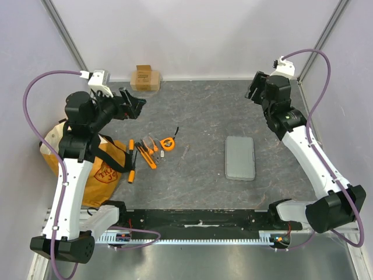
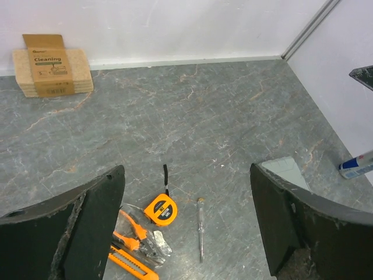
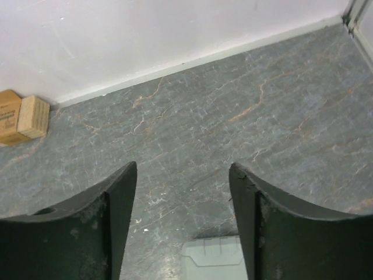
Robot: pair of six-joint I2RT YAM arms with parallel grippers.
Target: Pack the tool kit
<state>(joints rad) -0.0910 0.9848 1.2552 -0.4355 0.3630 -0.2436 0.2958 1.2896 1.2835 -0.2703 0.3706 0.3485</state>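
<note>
Bag: a yellow-orange bag (image 1: 108, 172) slumps at the near left, against the left arm's lower link.
Case: the grey case (image 1: 240, 157) lies flat and shut on the table (image 1: 198, 111), right of centre. It is well apart from the tools and touched by neither arm. Its far edge shows at the bottom of the right wrist view.
Tools: a loose cluster lies left of centre, just beside the bag. All of it sits on the table, outside the case.
Screwdrivers: orange-handled screwdrivers (image 1: 133, 169) lie at the cluster's left edge.
Knife: an orange utility knife (image 2: 131, 263) lies next to the pliers (image 2: 137, 230).
Tape measure: the orange tape measure (image 2: 161, 210) sits just right of the pliers, its black strap trailing toward the back wall.
Thin screwdriver: a slim clear-handled screwdriver (image 2: 201, 227) lies alone, right of the tape measure.
Left gripper: the left gripper (image 2: 186, 176) hangs in the air above and behind the cluster. Its fingers are spread wide and hold nothing.
Right gripper: the right gripper (image 3: 183, 170) is raised beyond the case. Its fingers are spread, with bare table between them.
Box: a brown cardboard box (image 1: 145, 77) stands against the back wall, left of centre.
</note>
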